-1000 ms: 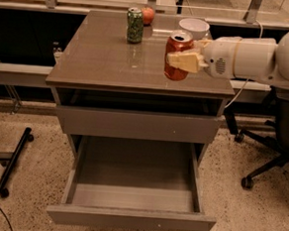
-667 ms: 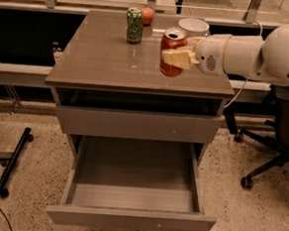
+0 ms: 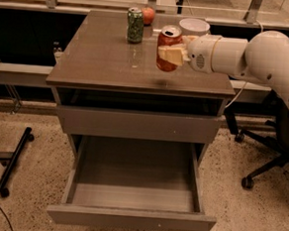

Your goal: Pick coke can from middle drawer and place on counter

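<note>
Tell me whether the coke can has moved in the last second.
Yes. The coke can, held in the gripper, has shifted left over the counter, closer to the green can, which has stayed put.

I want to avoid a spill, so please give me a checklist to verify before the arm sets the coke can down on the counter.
1. Grip: the pincer, above the right half of the counter, is opening around the coke can. Not ok.
2. Can upright, silver top facing up. Ok.
3. Counter surface under the can is bare. Ok.
4. Clearance: the green can, the apple and the white bowl stand further back, apart from the held can. Ok.
5. Can base resting on the counter: it appears to hang just above it. Not ok.
6. Middle drawer is pulled out and holds nothing. Ok.
</note>
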You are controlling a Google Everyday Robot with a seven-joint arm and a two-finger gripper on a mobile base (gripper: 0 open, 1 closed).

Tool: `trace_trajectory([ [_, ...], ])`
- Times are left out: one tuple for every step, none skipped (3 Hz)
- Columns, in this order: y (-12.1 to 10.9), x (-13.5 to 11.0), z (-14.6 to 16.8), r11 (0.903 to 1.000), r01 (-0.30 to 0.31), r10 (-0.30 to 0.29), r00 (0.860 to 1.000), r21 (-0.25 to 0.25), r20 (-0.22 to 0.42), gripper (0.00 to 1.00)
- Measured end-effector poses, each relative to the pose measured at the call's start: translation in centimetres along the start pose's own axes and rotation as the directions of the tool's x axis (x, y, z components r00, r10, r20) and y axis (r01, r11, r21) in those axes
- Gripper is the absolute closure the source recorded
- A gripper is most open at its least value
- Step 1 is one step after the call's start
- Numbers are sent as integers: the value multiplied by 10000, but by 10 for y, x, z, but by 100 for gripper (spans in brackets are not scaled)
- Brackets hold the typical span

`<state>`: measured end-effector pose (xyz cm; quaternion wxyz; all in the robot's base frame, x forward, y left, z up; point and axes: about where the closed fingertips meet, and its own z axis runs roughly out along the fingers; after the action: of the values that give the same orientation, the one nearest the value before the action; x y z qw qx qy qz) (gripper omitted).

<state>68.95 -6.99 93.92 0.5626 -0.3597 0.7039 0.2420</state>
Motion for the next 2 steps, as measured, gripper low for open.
trace_trajectory([
  [-7, 6, 16, 9995, -304, 304, 9991, -25, 290, 62],
  [-13, 14, 29, 9990, -442, 442, 9990, -36, 117, 39],
])
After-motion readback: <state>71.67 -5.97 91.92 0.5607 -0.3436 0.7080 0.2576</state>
